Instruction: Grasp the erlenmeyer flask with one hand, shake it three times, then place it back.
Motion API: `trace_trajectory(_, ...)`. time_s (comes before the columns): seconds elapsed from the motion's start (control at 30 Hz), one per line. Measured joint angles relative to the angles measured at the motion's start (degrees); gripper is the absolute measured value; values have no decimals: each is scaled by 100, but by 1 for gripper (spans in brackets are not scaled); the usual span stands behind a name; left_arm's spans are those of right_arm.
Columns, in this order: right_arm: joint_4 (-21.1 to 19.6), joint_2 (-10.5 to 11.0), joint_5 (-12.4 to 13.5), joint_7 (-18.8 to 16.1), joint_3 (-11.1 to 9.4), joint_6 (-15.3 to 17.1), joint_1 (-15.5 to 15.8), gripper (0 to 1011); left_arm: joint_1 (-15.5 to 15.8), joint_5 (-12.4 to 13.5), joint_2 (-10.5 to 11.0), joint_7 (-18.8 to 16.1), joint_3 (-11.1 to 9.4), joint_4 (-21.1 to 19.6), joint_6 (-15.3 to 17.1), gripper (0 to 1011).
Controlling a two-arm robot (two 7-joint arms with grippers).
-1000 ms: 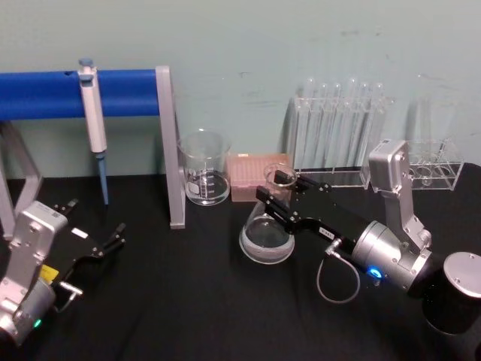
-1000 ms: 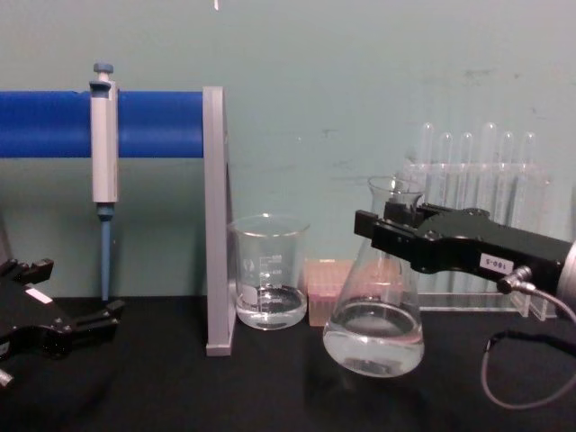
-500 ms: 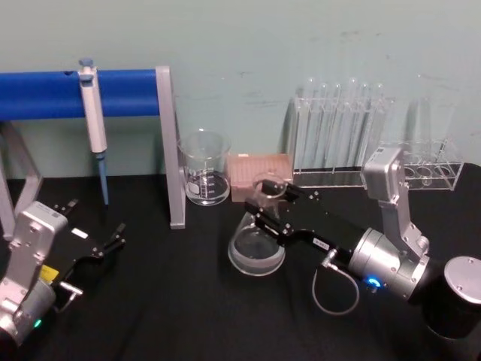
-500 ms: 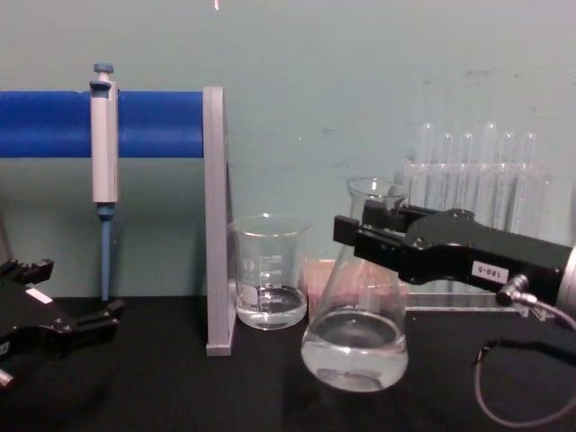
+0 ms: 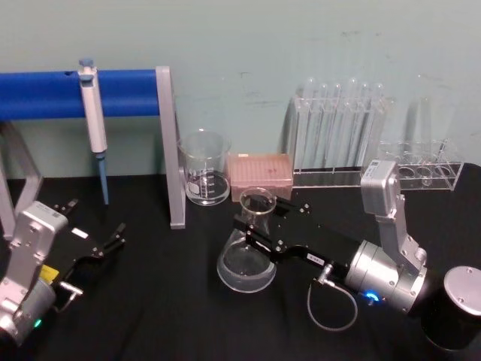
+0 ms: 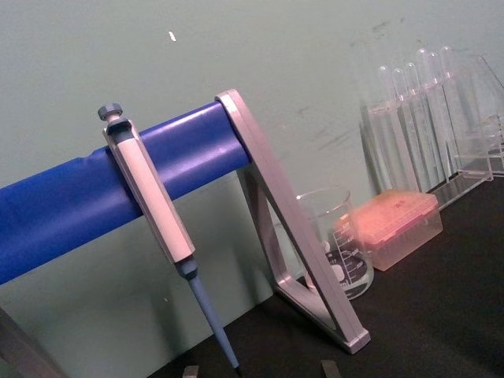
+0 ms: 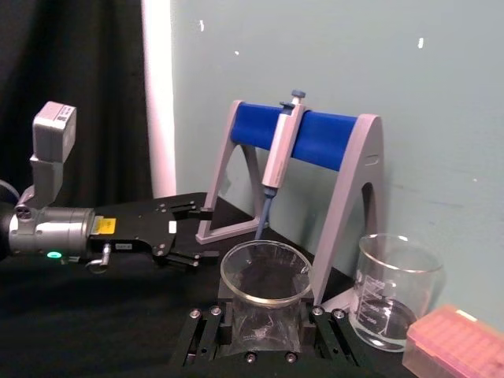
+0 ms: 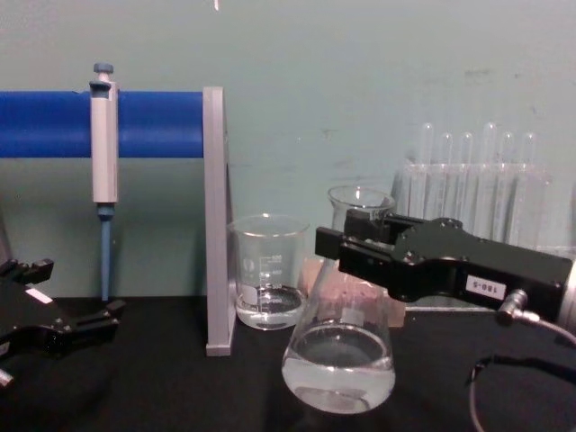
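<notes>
Flask (image 5: 244,265) tilted in right end effector (image 5: 260,221).

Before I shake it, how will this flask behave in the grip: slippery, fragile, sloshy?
The erlenmeyer flask is smooth glass, pinched at its narrow neck by the right tool, so it may slip or pivot. Its little liquid sits low, so it probably sloshes without spilling. It is tilted; landing so could chip the base edge.

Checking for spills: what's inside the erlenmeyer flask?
A little clear liquid lies at the bottom of the erlenmeyer flask. The right gripper covers part of its neck.
</notes>
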State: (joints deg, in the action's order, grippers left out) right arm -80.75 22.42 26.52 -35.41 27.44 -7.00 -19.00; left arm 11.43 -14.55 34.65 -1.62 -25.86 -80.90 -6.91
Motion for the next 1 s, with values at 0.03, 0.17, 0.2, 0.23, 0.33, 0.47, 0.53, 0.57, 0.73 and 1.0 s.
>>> trace_trajectory(0.03, -11, 0, 0, 28, 0, -9, 12, 450, 0, 0, 0, 0, 0, 0, 0, 1001)
trace_trajectory(0.17, -51, -29, -41, 230, -48, -77, 86, 450, 0, 0, 0, 0, 0, 0, 0, 1001)
trace_trajectory(0.2, -63, -48, -73, 325, -82, -104, 117, 450, 0, 0, 0, 0, 0, 0, 0, 1001)
trace_trajectory(0.23, -67, -59, -91, 377, -98, -116, 131, 451, 0, 0, 0, 0, 0, 0, 0, 1001)
trace_trajectory(0.33, -98, -104, -171, 586, -181, -148, 199, 450, 0, 0, 0, 0, 0, 0, 0, 1001)
trace_trajectory(0.47, -149, -164, -297, 875, -311, -156, 292, 450, 0, 0, 0, 0, 0, 0, 0, 1001)
trace_trajectory(0.53, -177, -208, -383, 1076, -402, -156, 355, 450, 0, 0, 0, 0, 0, 0, 0, 1001)
trace_trajectory(0.57, -183, -219, -406, 1131, -428, -157, 370, 450, 0, 0, 0, 0, 0, 0, 0, 1001)
trace_trajectory(0.73, -227, -310, -552, 1540, -663, -145, 482, 450, 0, 0, 0, 0, 0, 0, 0, 1001)
trace_trajectory(1.0, -301, -395, -728, 1978, -977, -40, 612, 450, 0, 0, 0, 0, 0, 0, 0, 1001)
